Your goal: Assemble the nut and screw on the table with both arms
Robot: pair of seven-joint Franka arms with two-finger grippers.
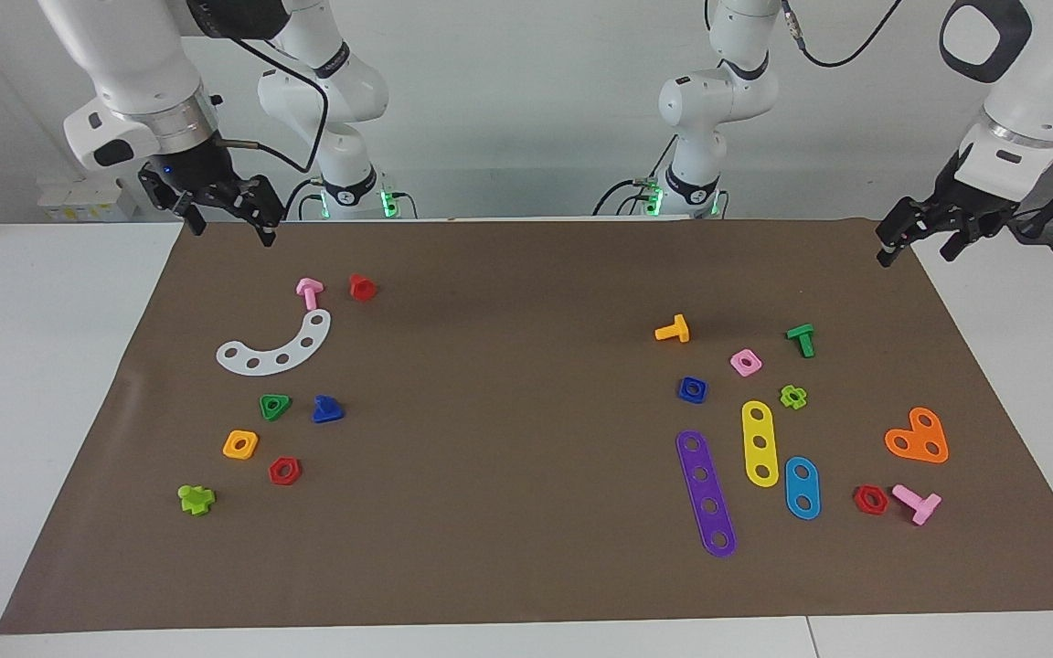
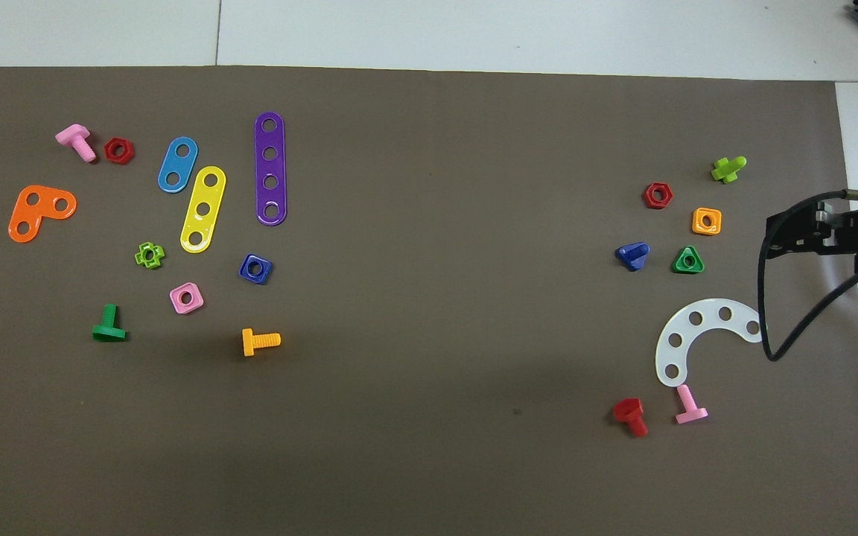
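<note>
Screw [image 1: 327, 410] and nut [image 1: 692, 390] are seen lying well apart on the brown mat of the table [image 1: 526, 274], the screw toward the right arm's end beside a green triangular nut [image 1: 274, 407], the nut toward the left arm's end between an orange bolt [image 1: 674, 330] and a purple strip [image 1: 706, 493]. A wide bare stretch of mat is left between the two clusters. The right gripper [image 1: 227, 219] is held over the middle of the mat's right edge, fingers spread, nothing gripped. The left gripper [image 1: 918, 241] is held by the middle of the mat's left edge, likewise open and empty.
</note>
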